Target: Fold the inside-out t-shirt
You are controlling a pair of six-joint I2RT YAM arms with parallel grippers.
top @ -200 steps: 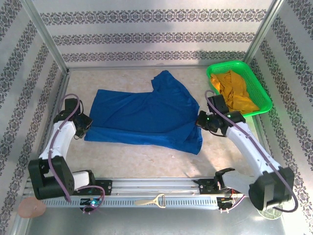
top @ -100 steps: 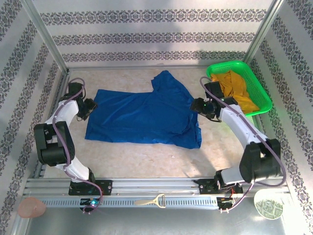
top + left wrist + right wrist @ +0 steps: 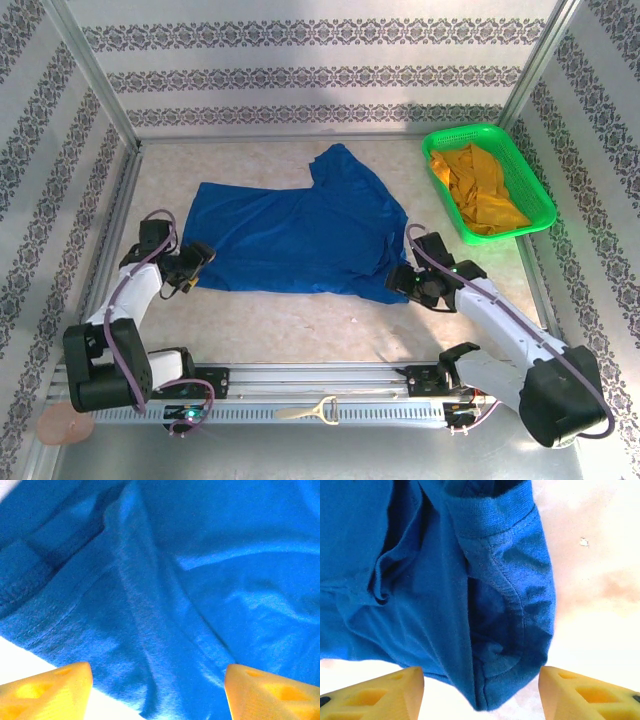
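Left wrist view shows the left fingers (image 3: 47,692) standing wide apart, with nothing clamped between them; just past their tips lies the inside-out t-shirt (image 3: 190,580), its stitched hem running across the picture and a small piece of pale counter (image 3: 15,657) beside the near edge. In the right wrist view the right fingers (image 3: 375,692) are also wide apart and hold nothing; between them and a little beyond is a rounded corner of the blue cloth (image 3: 510,580) with a seam, and bare counter is to its right. From the top external view, the t-shirt (image 3: 300,235) lies spread flat in the middle of the counter (image 3: 300,320), plain blue side up, one part reaching toward the far wall. The left arm is at its near left corner and the right arm at its near right corner. Far right stands a green basket (image 3: 460,131) with a mustard-yellow garment (image 3: 485,190) inside, well apart from the shirt.
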